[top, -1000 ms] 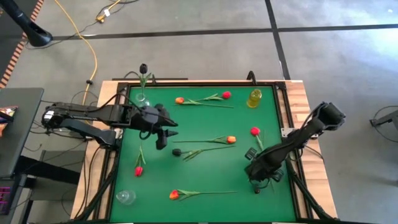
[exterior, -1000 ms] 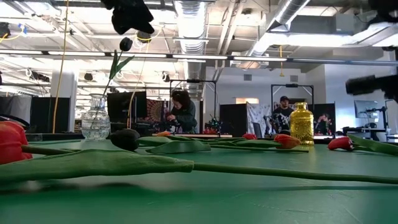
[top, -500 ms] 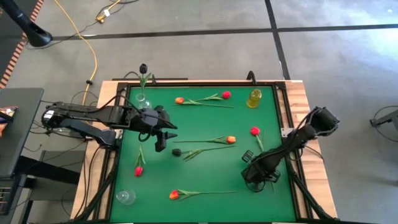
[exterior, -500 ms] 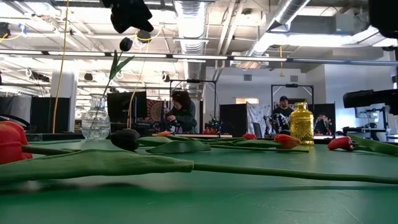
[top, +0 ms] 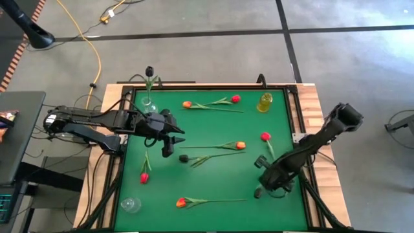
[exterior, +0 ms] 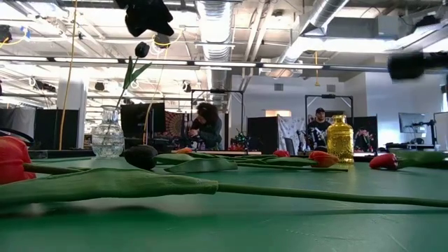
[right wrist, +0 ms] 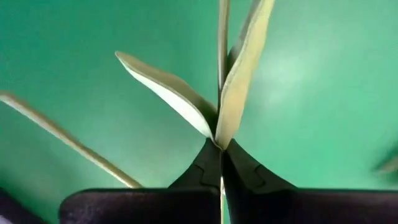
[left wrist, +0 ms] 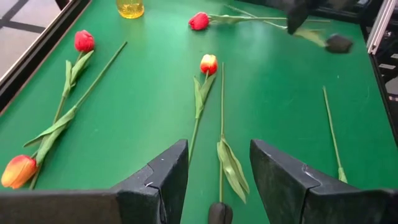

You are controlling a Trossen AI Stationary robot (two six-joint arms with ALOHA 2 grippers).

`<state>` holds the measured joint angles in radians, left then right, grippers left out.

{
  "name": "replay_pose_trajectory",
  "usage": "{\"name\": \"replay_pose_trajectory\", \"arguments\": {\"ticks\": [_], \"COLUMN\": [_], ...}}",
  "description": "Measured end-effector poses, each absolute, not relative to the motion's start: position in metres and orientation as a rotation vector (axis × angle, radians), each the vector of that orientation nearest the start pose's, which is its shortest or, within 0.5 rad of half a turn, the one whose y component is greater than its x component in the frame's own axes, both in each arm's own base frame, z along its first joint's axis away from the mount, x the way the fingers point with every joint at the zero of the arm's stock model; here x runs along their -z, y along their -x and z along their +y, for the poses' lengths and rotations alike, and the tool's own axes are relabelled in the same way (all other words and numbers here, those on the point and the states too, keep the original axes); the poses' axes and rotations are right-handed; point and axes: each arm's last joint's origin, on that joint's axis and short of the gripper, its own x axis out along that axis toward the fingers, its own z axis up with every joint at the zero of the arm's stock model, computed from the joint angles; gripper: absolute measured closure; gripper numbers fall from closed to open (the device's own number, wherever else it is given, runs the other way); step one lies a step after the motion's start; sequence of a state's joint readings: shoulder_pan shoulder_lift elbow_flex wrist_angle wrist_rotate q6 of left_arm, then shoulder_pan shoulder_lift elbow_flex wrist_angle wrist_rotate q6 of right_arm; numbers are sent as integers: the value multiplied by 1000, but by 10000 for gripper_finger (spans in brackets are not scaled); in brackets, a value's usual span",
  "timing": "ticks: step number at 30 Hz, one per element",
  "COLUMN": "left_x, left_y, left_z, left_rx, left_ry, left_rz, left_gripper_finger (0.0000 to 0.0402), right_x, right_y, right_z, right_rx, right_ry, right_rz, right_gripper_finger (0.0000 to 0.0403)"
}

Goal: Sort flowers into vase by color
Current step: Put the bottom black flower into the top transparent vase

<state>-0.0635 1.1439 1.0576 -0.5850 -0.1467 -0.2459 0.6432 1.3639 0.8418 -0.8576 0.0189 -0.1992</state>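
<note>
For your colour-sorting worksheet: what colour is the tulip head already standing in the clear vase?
Black tulip head; clearest in the high view.

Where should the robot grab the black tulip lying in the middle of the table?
Probably on the bare thin stem of the black tulip, just past the head, coming straight down from above. It lies flat on the green table, and the open left gripper already hangs close by.

Both arms are matte black, built of slim tubular links and bulkier rounded joints, each ending in a tool (left wrist: pixel 214 180) with two broad, wedge-shaped dark fingers (right wrist: pixel 242 174).
</note>
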Motion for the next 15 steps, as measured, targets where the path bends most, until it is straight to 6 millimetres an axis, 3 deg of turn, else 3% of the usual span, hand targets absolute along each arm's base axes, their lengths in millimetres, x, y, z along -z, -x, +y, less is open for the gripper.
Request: {"name": "replay_pose_trajectory", "arguments": {"ticks": [4, 9, 15], "left_x": [-323, -323, -323], "left_y": [-236, -236, -236], "left_z": [-11, -11, -11], "left_rx": [-157, -156, -156], "left_ry": [158, 155, 154], "left_rz": [644, 643, 643], "left_gripper_finger": [242, 242, 242], "right_x": [-233, -281, -328], "right_y": [-182, -184, -173], "right_z": [124, 101, 75], "right_rx": [-522, -303, -229], "right_ry": [508, 233, -34], "right_rz": [1020, 667, 328], "right_gripper_finger": [381, 375, 377]}}
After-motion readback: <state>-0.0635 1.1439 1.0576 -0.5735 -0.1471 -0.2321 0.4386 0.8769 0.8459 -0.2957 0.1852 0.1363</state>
